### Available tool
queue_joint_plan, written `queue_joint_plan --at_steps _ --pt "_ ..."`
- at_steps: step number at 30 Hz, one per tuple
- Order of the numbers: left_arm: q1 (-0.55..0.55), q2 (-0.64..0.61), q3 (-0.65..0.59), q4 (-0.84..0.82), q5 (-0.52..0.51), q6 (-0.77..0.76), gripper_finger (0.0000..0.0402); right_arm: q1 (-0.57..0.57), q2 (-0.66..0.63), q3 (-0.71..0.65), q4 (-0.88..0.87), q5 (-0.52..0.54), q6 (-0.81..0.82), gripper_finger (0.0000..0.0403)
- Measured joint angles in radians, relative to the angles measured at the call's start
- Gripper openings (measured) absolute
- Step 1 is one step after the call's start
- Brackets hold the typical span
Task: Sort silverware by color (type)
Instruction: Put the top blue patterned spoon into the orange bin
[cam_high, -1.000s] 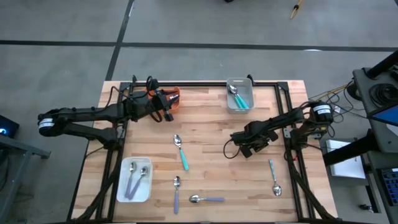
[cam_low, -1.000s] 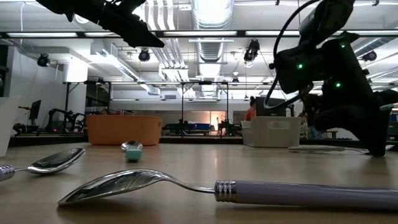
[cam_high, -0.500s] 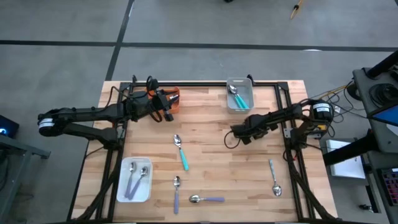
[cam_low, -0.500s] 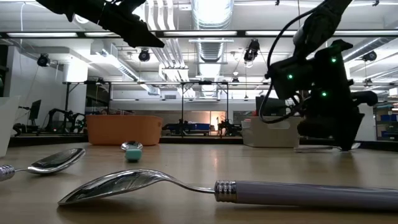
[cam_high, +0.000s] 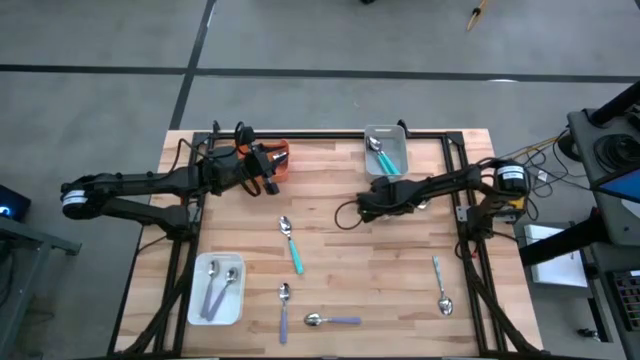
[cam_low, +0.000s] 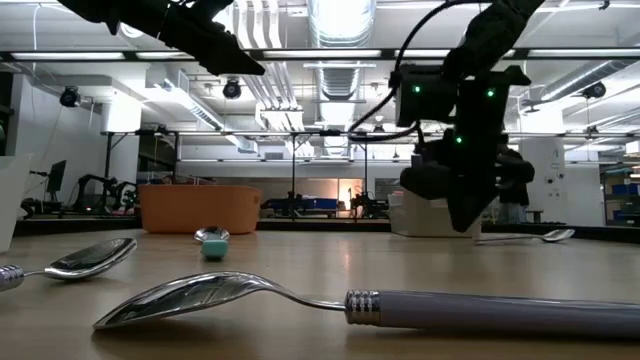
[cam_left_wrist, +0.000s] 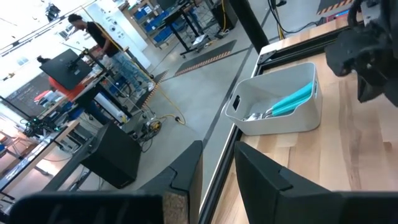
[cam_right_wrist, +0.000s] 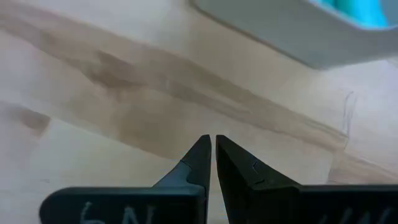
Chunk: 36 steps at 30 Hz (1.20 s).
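Five spoons lie flat on the wooden table: a teal-handled one (cam_high: 291, 243), two lavender-handled ones (cam_high: 284, 310) (cam_high: 333, 320), a pale blue one (cam_high: 441, 285) and one partly hidden under my right arm. The grey tray (cam_high: 385, 152) at the far edge holds teal spoons (cam_left_wrist: 291, 101). Lavender spoons lie in the white tray (cam_high: 217, 288) at the near left. My right gripper (cam_high: 365, 206) hovers shut and empty over bare wood, just short of the grey tray (cam_right_wrist: 298, 31). My left gripper (cam_high: 270, 166) waits open beside the orange tray (cam_high: 281, 158).
A black frame runs along the table's left, right and far edges. In the low view a lavender spoon (cam_low: 300, 300) lies close in front, another spoon (cam_low: 80, 258) to its left. Bare wood lies between the teal spoon and the pale blue one.
My right gripper has travelled from the right middle of the table toward the left and far edges, ending close to the grey tray. Its fingers show shut now. The left arm and all spoons but the one partly hidden under my right arm have stayed where they were.
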Motion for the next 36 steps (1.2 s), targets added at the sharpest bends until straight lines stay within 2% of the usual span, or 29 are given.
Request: queue_joint_plan --at_steps 2,8,15,17,22,27,31,34,36 --pt "0.000 0.000 0.000 -0.001 0.000 0.000 0.0075 0.000 0.021 0.000 0.000 -0.025 -0.008 0.0017" --pt "0.000 0.000 0.000 -0.003 0.000 0.000 0.0075 0.016 0.030 0.005 -0.058 -0.192 -0.028 0.0017" --pt "0.000 0.000 0.000 -0.004 0.000 0.000 0.0075 0.069 -0.020 0.000 -0.176 -0.452 0.011 0.0017" --pt "0.000 0.000 0.000 -0.004 0.000 0.000 0.0075 0.080 -0.039 0.001 -0.188 -0.465 0.016 0.0017" --pt "0.000 0.000 0.000 -0.003 0.000 -0.010 0.0075 0.096 -0.087 0.025 -0.194 -0.403 0.028 0.0017" --pt "0.000 0.000 0.000 0.005 0.028 -0.079 0.0075 0.146 -0.185 0.034 -0.197 -0.277 -0.014 0.0017" --pt "0.000 0.009 0.000 0.027 0.225 -0.239 0.0075 0.208 -0.299 0.017 -0.200 -0.142 -0.027 0.0017" --pt "-0.001 0.050 0.000 0.115 0.386 -0.365 0.0075 0.232 -0.387 0.009 -0.199 -0.014 -0.077 0.0017" --pt "-0.008 0.096 0.000 0.203 0.438 -0.428 0.0075 0.241 -0.440 0.006 -0.197 0.085 -0.116 0.0017"
